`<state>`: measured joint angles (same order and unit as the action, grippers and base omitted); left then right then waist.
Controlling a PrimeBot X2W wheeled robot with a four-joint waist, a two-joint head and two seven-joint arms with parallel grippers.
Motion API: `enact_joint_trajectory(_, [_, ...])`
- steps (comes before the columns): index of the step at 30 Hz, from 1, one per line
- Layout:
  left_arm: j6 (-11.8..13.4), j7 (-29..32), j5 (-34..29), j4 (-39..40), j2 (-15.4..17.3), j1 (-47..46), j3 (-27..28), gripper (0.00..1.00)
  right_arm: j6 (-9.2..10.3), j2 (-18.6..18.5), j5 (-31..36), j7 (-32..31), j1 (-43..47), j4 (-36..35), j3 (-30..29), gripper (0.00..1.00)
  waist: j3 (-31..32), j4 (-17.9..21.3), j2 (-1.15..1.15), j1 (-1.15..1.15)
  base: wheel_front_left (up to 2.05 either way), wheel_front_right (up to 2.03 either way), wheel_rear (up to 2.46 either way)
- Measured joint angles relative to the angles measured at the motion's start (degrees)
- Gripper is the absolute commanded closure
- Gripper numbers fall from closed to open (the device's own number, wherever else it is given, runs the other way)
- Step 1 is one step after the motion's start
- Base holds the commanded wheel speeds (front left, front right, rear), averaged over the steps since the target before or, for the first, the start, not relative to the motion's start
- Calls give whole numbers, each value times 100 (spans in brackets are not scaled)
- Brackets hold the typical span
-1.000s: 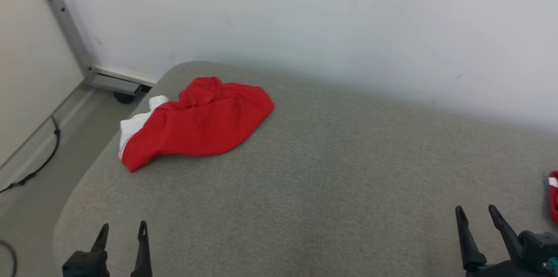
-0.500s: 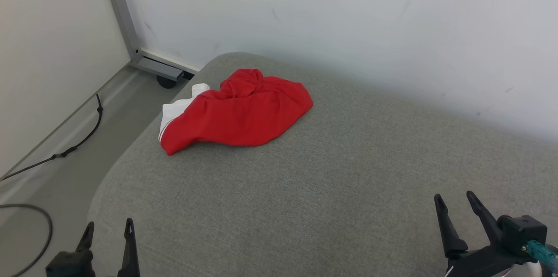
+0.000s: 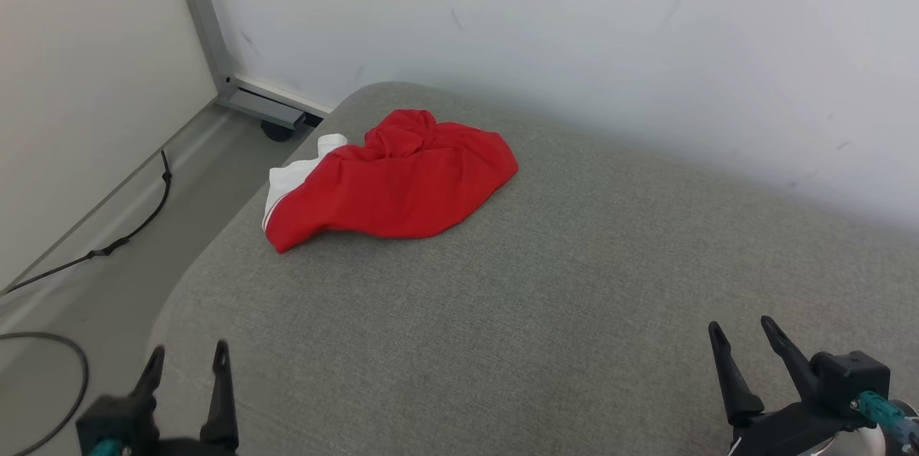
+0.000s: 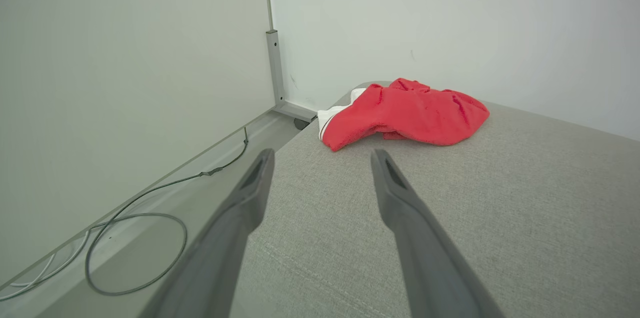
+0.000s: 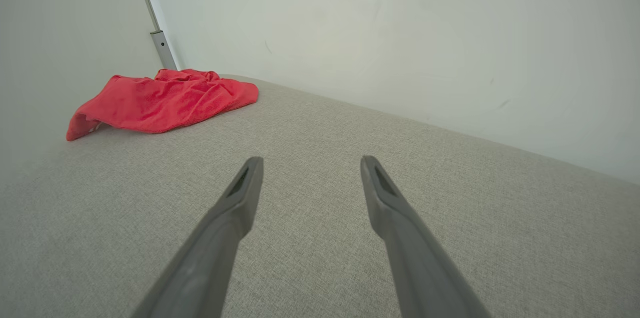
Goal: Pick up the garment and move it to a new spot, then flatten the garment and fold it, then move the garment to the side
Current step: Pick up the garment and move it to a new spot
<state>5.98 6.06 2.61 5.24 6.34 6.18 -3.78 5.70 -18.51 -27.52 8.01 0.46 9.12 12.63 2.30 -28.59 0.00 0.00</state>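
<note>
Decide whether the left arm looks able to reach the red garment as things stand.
Probably yes. The left gripper is open and empty, and only bare grey surface lies between it and the red garment, though that sits at the far corner.

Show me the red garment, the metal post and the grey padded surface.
red garment (image 3: 402,187), head view, middle of the red cloth.
metal post (image 3: 202,18), head view, halfway up its upright.
grey padded surface (image 3: 574,284), head view, bare fabric right of the garment.
</note>
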Motion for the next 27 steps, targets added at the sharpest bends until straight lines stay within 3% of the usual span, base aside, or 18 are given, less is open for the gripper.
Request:
enact_joint_trajectory(9, [-557,209,258,-665,180,-1097,-243,0,0,20,9,-3,25,30,41,0,26,157,0,0,0,0,0])
enact_joint_trajectory(16, [-905,390,326,-1247,385,-1910,-248,0,0,29,77,-97,-24,-36,102,0,-56,501,0,0,0,0,0])
enact_joint_trajectory(27, [-1112,637,706,-2408,439,-3226,-64,0,-16,-121,142,-183,-324,-185,92,0,-354,1170,0,0,0,0,0])
